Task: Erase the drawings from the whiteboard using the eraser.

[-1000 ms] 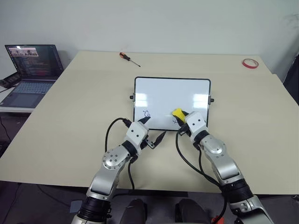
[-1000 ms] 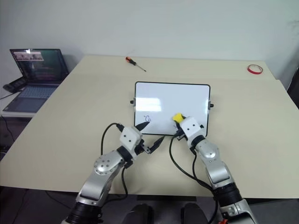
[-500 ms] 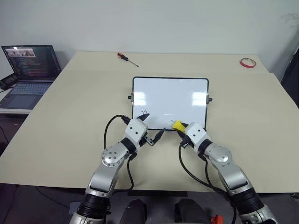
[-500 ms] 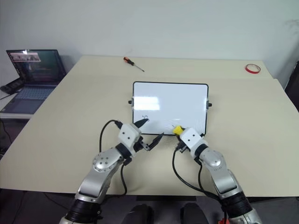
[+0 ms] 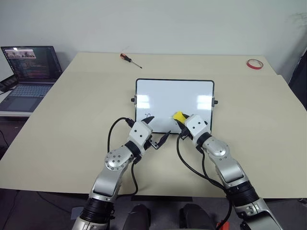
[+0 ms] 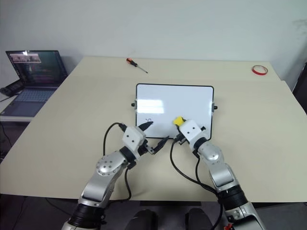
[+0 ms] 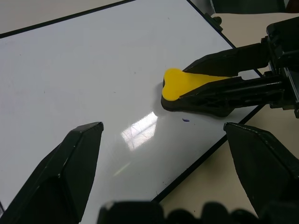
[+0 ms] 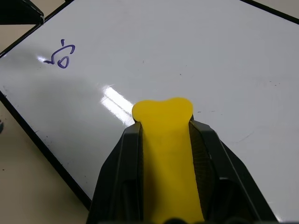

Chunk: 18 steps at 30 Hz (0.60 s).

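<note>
I had the right gripper clamped on the eraser, low on the whiteboard. The remaining drawing lay toward the robot's left, nearer the left gripper, whose fingers stood wide and empty.

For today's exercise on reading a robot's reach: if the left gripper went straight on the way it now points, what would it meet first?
Probably the eraser held in the right gripper. The open left gripper points across the whiteboard's near edge toward it, with bare board between. Depth is hard to judge.
</note>
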Available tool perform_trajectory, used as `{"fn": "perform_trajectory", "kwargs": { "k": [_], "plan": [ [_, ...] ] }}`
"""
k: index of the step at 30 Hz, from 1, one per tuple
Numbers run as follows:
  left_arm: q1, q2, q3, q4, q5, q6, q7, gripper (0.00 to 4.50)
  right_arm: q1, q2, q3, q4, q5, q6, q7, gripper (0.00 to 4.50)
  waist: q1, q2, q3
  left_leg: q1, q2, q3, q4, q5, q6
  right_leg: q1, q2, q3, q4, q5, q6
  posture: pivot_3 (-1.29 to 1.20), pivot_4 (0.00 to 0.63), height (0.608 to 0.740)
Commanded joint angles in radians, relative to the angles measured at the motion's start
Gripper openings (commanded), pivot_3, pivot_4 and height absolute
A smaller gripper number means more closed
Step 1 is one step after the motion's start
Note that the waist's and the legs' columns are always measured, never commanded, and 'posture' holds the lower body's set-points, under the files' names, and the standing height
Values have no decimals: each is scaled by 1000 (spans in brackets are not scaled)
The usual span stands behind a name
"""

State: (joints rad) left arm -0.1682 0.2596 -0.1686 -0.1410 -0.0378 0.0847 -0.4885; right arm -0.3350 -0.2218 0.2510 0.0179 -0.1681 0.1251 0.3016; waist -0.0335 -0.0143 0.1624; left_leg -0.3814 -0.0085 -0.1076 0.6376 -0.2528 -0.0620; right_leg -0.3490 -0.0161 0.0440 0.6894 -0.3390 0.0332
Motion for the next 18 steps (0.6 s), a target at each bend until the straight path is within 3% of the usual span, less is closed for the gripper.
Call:
{"fn": "perform_trajectory", "kwargs": {
  "k": [1,9,18],
  "plan": [
    [-7,-3,4,-16,-3,-15,7,4500,34,-36,7,-16,-11,9,37,1086,1,0,0,0,0,0,0,0,0,0,0,0,0,0,0,0,150,740],
    [-6,-4,3,-17,-3,-15,9,4500,142,-116,-7,-99,-9,42,99,1086,4,0,0,0,0,-1,-2,0,0,1,-1,0,-3,0,0,0,150,740],
    [-5,-6,0,-12,-6,-23,3,4500,147,-107,-79,-199,49,86,86,1086,4,-1,0,-1,0,-1,-3,0,0,1,-1,0,-5,0,0,0,150,740]
  ]
}}
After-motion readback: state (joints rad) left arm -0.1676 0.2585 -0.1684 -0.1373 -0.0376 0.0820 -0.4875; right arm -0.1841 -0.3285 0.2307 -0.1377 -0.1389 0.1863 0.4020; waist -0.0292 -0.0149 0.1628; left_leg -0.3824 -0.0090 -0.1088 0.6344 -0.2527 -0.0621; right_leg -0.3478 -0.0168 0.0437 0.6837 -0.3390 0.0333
